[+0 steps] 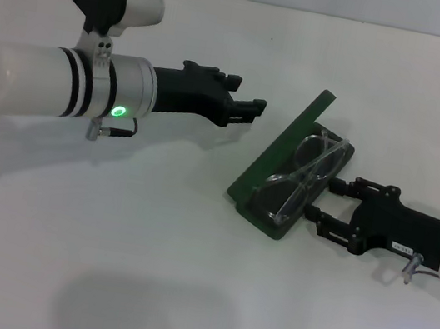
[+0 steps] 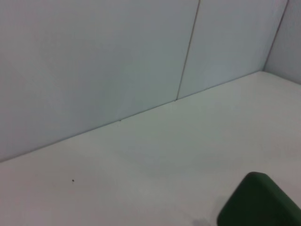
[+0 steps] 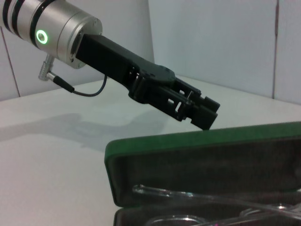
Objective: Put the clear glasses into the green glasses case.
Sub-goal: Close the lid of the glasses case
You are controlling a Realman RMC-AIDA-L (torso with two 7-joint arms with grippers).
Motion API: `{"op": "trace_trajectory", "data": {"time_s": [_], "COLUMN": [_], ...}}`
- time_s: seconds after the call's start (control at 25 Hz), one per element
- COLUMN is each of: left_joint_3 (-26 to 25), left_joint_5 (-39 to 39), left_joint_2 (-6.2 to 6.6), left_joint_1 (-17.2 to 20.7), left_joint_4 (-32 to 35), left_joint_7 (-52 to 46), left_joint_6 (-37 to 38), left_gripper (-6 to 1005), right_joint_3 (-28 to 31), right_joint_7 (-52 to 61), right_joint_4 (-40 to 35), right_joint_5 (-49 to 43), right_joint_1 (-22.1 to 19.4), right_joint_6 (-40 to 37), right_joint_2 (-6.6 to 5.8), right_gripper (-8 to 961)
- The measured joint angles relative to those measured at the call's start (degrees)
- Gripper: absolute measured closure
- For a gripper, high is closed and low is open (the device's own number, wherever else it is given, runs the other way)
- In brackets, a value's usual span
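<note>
1. Right gripper (image 1: 327, 206), lower right of the head frame: fingers spread apart, tips just beside the near edge of the green glasses case (image 1: 267, 209), gripping nothing.
2. Green glasses case, centre-right of the head frame: lying open on the white table (image 1: 181, 293), lid raised at a slant on its left side, dark green lining visible.
3. Clear glasses (image 1: 307, 175): inside the case tray, folded, lenses along the tray's length. In the right wrist view the clear arms (image 3: 197, 197) lie in the tray below the raised lid (image 3: 202, 165).
4. Left gripper (image 1: 246, 110), upper centre of the head frame: above the table, tips near the lid's outer face, not touching. Fingers appear partly open, empty; the right wrist view shows it (image 3: 204, 110) beyond the lid.
5. Left wrist view: one green corner of the case (image 2: 258, 202) at lower right.
6. Far side: pale tiled wall (image 2: 94, 56) with vertical seams, meeting the table.
</note>
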Motion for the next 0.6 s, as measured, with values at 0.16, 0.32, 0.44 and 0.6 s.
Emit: {"op": "trace_trajectory", "data": {"time_s": [0.16, 0.32, 0.44, 0.6], "left_joint_3": [0.4, 1.6, 2.8, 3.9], "left_joint_5": [-0.5, -3.7, -6.0, -6.5], "left_joint_2": [-0.28, -0.52, -0.51, -0.50], "left_joint_1": [0.0, -0.2, -0.2, -0.4], "left_joint_4": [0.1, -0.3, -0.3, -0.3], "left_joint_7": [0.3, 2.9, 3.9, 4.5], "left_joint_6": [1.4, 3.7, 5.1, 6.2], "left_gripper": [386, 386, 386, 386], "right_joint_3": [0.0, 0.0, 0.0, 0.0], "right_joint_7": [0.1, 0.1, 0.1, 0.1], "right_joint_4": [0.3, 0.4, 0.4, 0.4], "right_joint_5": [0.0, 0.0, 0.1, 0.2], "right_joint_1": [0.7, 0.9, 1.0, 1.3], "right_joint_6": [0.2, 0.6, 0.7, 0.7], "right_joint_2": [0.00, 0.00, 0.00, 0.00], "right_gripper": [349, 349, 349, 349]}}
